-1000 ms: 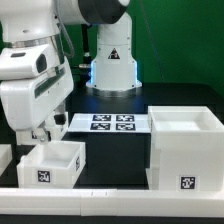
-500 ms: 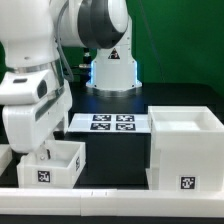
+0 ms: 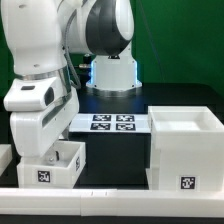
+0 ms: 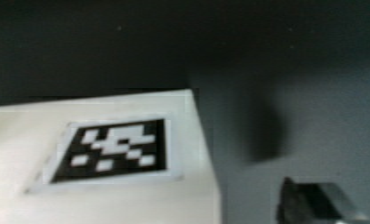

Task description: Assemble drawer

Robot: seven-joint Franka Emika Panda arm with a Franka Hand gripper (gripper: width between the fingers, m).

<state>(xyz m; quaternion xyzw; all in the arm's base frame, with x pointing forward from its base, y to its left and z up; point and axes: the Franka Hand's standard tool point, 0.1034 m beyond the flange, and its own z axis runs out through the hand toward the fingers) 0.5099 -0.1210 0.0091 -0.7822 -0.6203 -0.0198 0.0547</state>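
A small white tray box (image 3: pixel 58 165) with a square tag on its front sits at the front on the exterior view's left. My gripper (image 3: pixel 46 152) has come down at the tray's back wall, and a dark fingertip shows inside the tray. In the wrist view a white tagged face of the tray (image 4: pixel 111 150) fills the near side. One dark fingertip (image 4: pixel 324 200) stands well off to one side over the dark table; the other is hidden. The jaws stand apart. The large white cube casing (image 3: pixel 186 150) stands on the exterior view's right.
The marker board (image 3: pixel 110 122) lies flat behind the tray, in front of the robot base (image 3: pixel 112 70). Another white part (image 3: pixel 5 160) shows at the left edge. A white rail (image 3: pixel 110 200) runs along the front.
The arm has moved down and a little to the exterior view's right, lowering the gripper onto the small tray's back wall. The tray and casing have not moved.
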